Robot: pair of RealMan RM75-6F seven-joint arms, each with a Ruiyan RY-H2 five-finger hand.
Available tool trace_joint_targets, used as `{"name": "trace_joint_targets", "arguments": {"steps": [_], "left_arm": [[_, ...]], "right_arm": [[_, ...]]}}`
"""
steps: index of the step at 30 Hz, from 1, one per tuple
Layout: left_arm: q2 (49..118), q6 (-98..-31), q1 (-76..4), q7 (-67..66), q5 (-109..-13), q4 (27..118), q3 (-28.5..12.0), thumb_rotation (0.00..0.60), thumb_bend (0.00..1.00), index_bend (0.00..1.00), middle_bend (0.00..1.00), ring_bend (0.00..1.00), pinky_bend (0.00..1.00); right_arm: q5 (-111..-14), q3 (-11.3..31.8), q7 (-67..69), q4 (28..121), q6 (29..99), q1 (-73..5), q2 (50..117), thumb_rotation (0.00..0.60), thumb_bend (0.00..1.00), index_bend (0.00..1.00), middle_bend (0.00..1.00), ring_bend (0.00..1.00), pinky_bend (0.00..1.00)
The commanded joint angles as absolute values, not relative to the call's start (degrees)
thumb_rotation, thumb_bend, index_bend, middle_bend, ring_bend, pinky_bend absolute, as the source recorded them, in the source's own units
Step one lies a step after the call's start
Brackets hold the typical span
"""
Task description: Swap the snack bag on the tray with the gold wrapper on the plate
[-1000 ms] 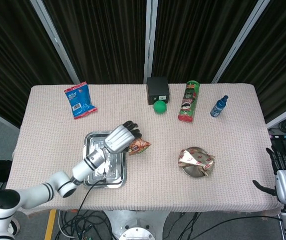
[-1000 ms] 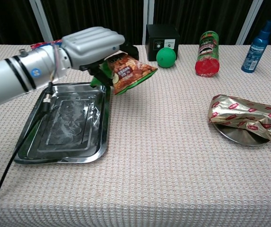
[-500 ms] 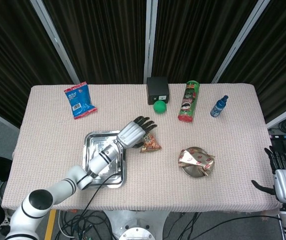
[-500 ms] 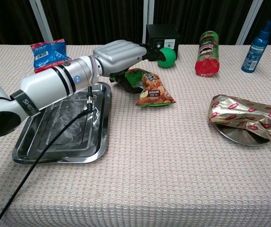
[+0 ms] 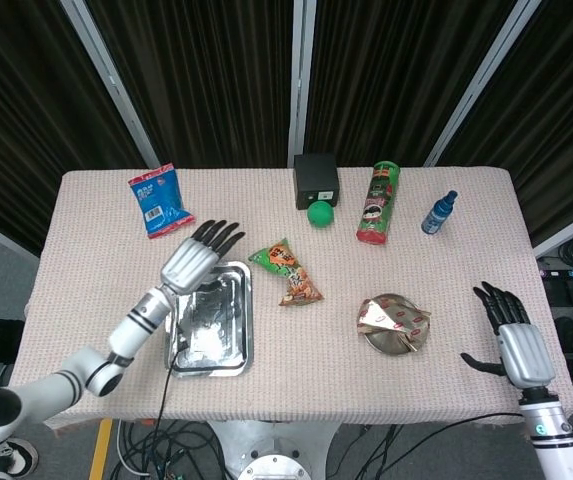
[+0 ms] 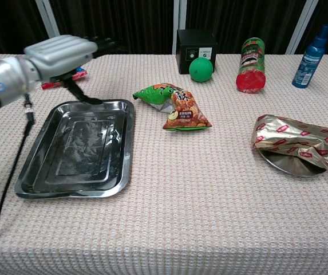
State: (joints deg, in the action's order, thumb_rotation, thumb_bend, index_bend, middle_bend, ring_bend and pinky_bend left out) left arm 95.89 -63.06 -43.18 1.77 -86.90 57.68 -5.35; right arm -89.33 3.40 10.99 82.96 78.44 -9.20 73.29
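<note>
The snack bag (image 5: 288, 272) (image 6: 173, 106), green and orange, lies flat on the tablecloth between the tray and the plate. Nothing lies in the metal tray (image 5: 212, 343) (image 6: 32, 176). My left hand (image 5: 197, 256) (image 6: 60, 53) hovers open above the tray's far left corner, fingers spread, holding nothing. The crumpled gold wrapper (image 5: 394, 320) (image 6: 298, 140) rests on the round metal plate (image 5: 378, 342) (image 6: 289, 165). My right hand (image 5: 513, 340) is open over the cloth near the table's right edge, to the right of the plate.
Along the far edge stand a blue snack packet (image 5: 159, 199), a black box (image 5: 316, 179) (image 6: 196, 44), a green ball (image 5: 320, 213) (image 6: 201, 69), a lying chips can (image 5: 378, 203) (image 6: 251, 56) and a blue spray bottle (image 5: 439, 213) (image 6: 312, 48).
My left hand let go of the snack bag, which now lies on the cloth, and drew back left over the tray. My right hand has moved in over the table.
</note>
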Motion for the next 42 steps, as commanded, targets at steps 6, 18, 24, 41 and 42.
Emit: {"name": "trace_joint_targets", "arguments": {"steps": [6, 18, 24, 41, 42], "left_arm": [[81.4, -76.3, -23.0, -5.6, -80.4, 74.2, 2.3, 0.600, 0.15, 0.03, 0.01, 0.00, 0.09], [79.0, -83.3, -13.1, 2.0, -81.0, 74.2, 4.2, 0.600, 0.15, 0.04, 0.04, 0.00, 0.09], [79.8, -83.2, -11.0, 5.0, -81.0, 71.9, 4.0, 0.600, 0.15, 0.04, 0.04, 0.00, 0.08], [79.3, -84.9, -7.4, 8.5, -81.8, 70.2, 1.8, 0.600, 0.15, 0.04, 0.05, 0.00, 0.08], [79.1, -85.0, -7.1, 8.5, -81.7, 70.1, 1.7, 0.600, 0.15, 0.04, 0.05, 0.00, 0.08]], "right_arm": [[-78.7, 7.1, -1.7, 92.4, 64.4, -17.4, 76.9, 0.600, 0.00, 0.00, 0.00, 0.00, 0.00], [-66.5, 8.9, -14.0, 92.0, 60.1, -22.1, 84.2, 0.600, 0.02, 0.00, 0.10, 0.00, 0.00], [-64.0, 9.2, -18.5, 91.2, 63.1, -22.4, 87.3, 0.600, 0.13, 0.28, 0.40, 0.24, 0.00], [-68.0, 10.0, -20.1, 99.7, 67.0, -23.9, 85.2, 0.600, 0.29, 0.59, 0.59, 0.44, 0.03], [-69.2, 10.0, -20.6, 101.5, 66.7, -24.6, 84.9, 0.600, 0.28, 0.59, 0.58, 0.44, 0.03]]}}
